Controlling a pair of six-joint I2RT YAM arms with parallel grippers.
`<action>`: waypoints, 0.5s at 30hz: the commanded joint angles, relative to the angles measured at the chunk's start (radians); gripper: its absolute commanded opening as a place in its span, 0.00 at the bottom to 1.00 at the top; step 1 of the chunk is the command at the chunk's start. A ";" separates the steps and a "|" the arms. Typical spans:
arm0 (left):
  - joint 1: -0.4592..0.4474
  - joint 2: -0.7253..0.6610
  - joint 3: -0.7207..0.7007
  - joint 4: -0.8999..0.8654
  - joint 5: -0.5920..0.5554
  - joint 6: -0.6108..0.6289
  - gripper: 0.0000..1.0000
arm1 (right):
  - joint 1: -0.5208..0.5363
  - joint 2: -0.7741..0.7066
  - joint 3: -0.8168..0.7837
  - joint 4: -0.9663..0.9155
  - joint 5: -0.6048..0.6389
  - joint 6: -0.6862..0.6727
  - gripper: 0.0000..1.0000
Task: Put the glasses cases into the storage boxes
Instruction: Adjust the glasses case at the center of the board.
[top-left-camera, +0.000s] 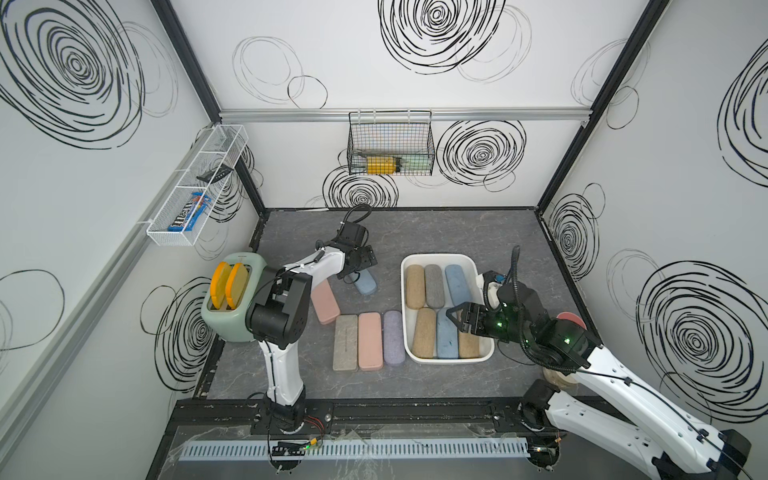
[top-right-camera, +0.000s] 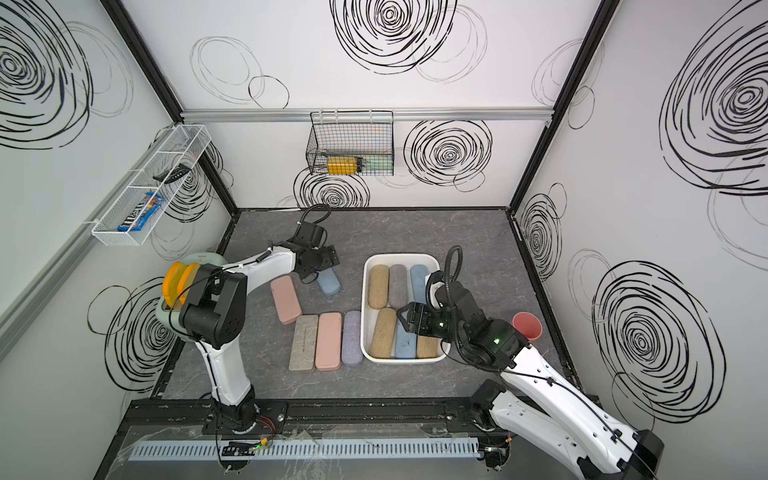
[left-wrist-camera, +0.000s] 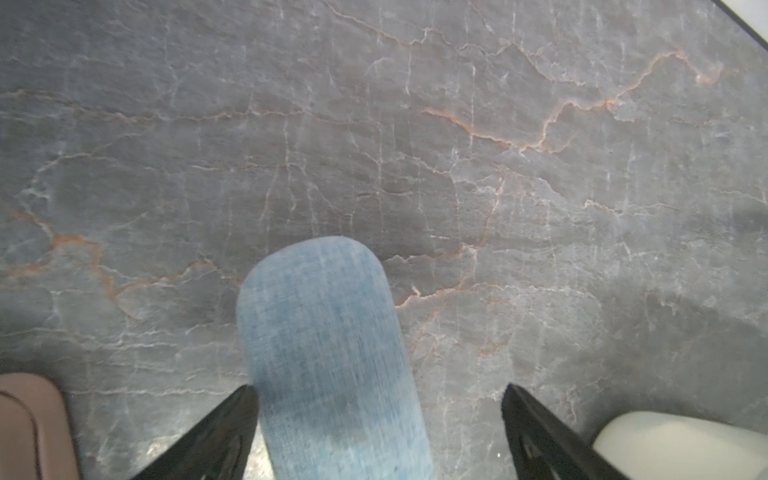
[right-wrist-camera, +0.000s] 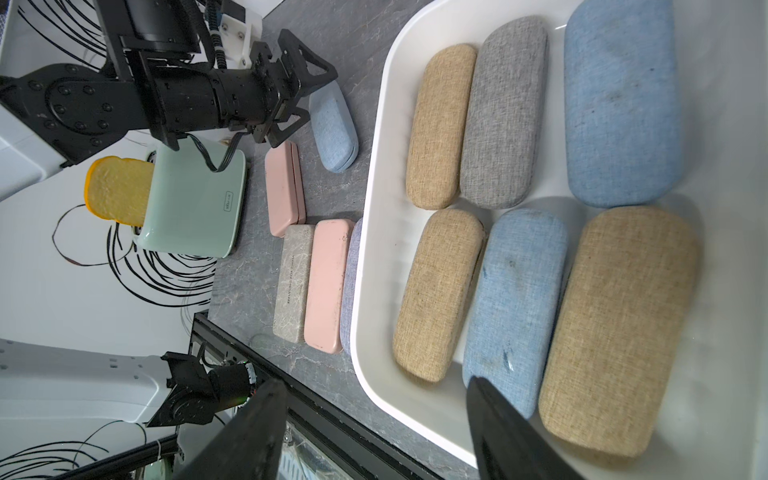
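Top views show the white storage box (top-left-camera: 403, 291) on the table (top-left-camera: 415, 232). Six glasses cases (top-left-camera: 414, 286) lie flat in it, in two rows of three. Five more lie on the table beside it.

Left wrist view: the left end effector (left-wrist-camera: 379, 388) is spread wide, with one finger on each side of the blue case (left-wrist-camera: 328, 353). That case looks light, stiff and a bit fuzzy, so pinch its long sides near the middle.

Right wrist view: the right end effector (right-wrist-camera: 374, 380) is spread over the box and holds nothing.

white tub (top-left-camera: 440, 256), blue case (left-wrist-camera: 328, 353), grey veined tabletop (left-wrist-camera: 374, 124)
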 joint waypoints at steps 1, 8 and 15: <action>-0.015 0.033 0.073 -0.056 -0.025 0.014 0.96 | 0.002 -0.003 -0.013 0.022 -0.015 -0.014 0.77; -0.049 -0.039 0.010 -0.056 -0.126 0.074 0.96 | 0.000 -0.001 -0.036 0.038 -0.018 -0.019 0.78; -0.034 -0.019 -0.045 -0.078 -0.126 0.153 0.96 | -0.002 0.003 -0.017 0.030 -0.007 -0.028 0.80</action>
